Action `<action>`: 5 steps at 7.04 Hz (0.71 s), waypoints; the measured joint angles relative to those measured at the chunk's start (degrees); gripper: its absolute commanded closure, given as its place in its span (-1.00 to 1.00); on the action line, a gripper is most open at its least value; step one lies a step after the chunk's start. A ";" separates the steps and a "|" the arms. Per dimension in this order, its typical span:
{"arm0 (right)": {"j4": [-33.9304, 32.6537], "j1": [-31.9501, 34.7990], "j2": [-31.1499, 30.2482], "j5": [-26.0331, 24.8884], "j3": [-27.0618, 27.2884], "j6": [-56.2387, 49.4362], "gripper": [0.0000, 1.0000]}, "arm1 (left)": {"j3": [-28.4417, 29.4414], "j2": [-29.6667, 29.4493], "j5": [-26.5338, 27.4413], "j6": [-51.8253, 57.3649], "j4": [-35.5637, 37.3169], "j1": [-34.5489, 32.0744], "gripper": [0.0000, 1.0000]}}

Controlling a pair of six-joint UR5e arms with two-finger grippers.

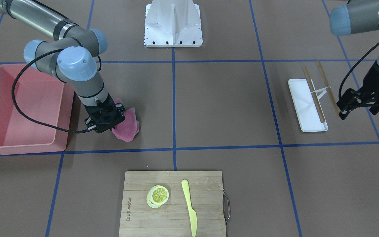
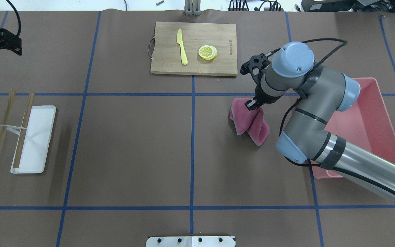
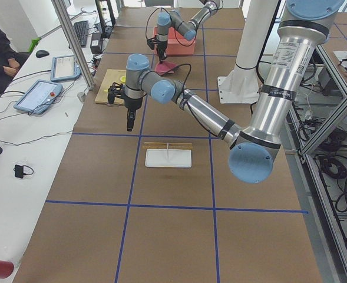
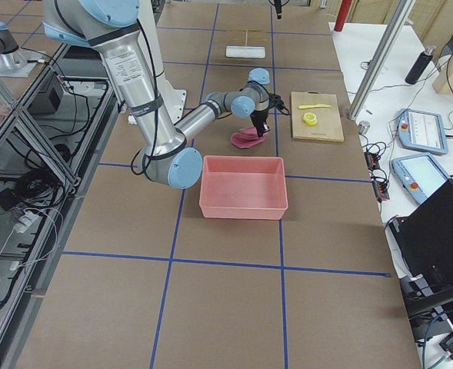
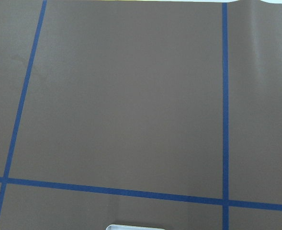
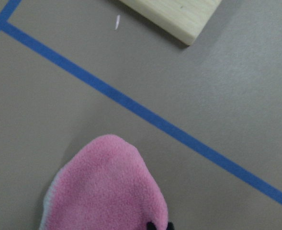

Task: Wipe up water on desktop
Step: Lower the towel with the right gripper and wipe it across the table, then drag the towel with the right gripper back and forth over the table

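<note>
The desktop (image 2: 132, 154) is brown with blue tape lines; I see no water on it. A crumpled pink cloth (image 2: 252, 123) lies on it to the right of centre and also shows in the front view (image 1: 128, 126) and the right wrist view (image 6: 107, 191). My right gripper (image 2: 253, 104) points down and is shut on the cloth's far edge; its black fingertips (image 6: 152, 225) sit close together on the fabric. My left gripper (image 1: 362, 103) hangs open and empty above the table's far left corner, beyond the white tray.
A pink bin (image 2: 365, 127) stands to the right of the cloth, under my right arm. A bamboo cutting board (image 2: 170, 34) with a lemon slice (image 2: 207, 52) and a yellow knife (image 2: 182, 46) lies at the far middle. A white tray (image 2: 39, 137) with two wooden bars lies at the left.
</note>
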 measured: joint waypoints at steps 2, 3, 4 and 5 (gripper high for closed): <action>-0.02 4.08 1.33 2.23 -3.64 -4.37 1.00 | 0.23 -0.07 -0.06 -0.17 -0.01 0.03 -0.97; 0.59 4.20 1.32 2.68 -3.98 -5.09 1.00 | 0.29 -0.07 -0.07 -0.20 -0.01 0.03 -0.97; 1.65 3.16 0.98 2.97 -3.62 -4.95 1.00 | 0.32 -0.07 -0.05 -0.20 -0.01 0.03 -0.97; 2.28 1.40 0.13 3.08 -2.54 -3.90 1.00 | 0.33 -0.07 -0.01 -0.16 -0.01 0.03 -0.97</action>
